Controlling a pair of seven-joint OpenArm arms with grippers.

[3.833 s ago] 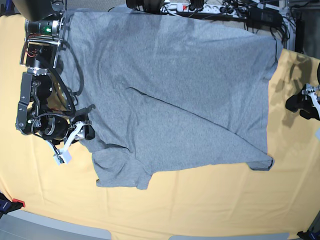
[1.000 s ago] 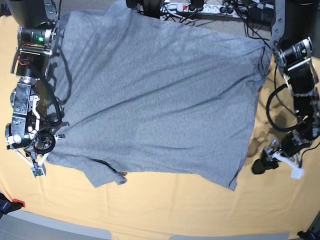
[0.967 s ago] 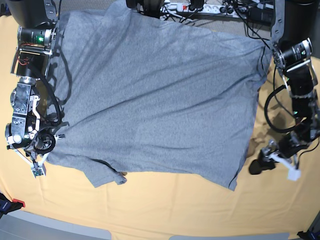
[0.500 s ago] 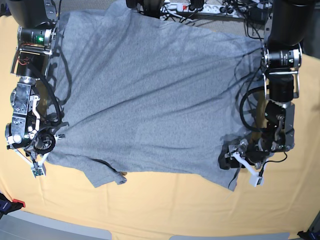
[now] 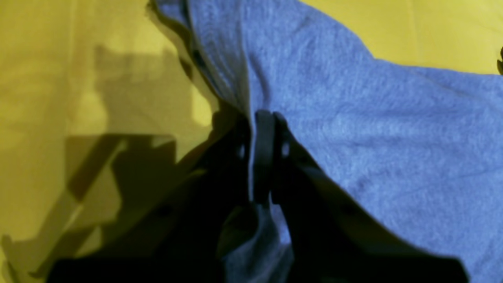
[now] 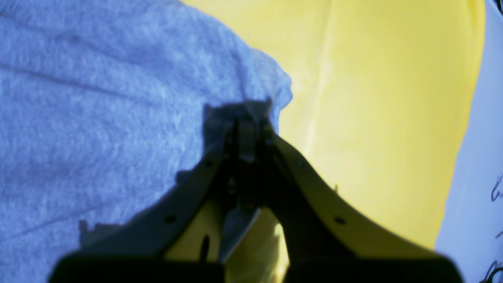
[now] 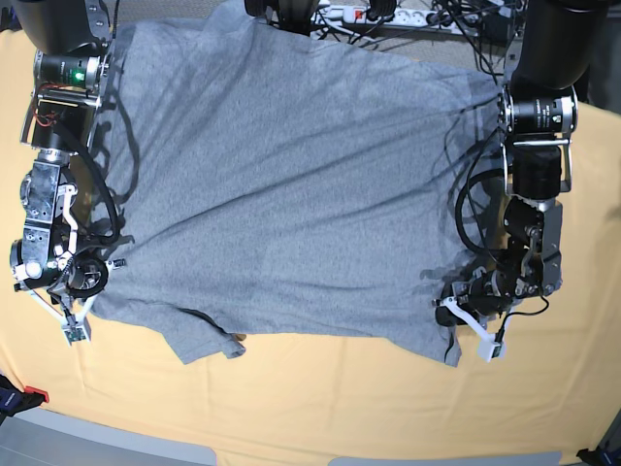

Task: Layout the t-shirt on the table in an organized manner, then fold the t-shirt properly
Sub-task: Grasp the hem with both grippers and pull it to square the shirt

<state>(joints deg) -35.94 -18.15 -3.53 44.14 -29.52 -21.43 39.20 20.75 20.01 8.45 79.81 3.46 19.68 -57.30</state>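
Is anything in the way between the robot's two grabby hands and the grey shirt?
No. The left gripper has its fingers pinched on a fold of the heather-grey cotton t-shirt, and the right gripper is pinched on its edge. Only the pale yellow-orange cloth-covered table shows around them.

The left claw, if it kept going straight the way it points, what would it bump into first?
The left claw is already pinching the t-shirt, so it would likely push into more grey cloth, though depth is unclear.
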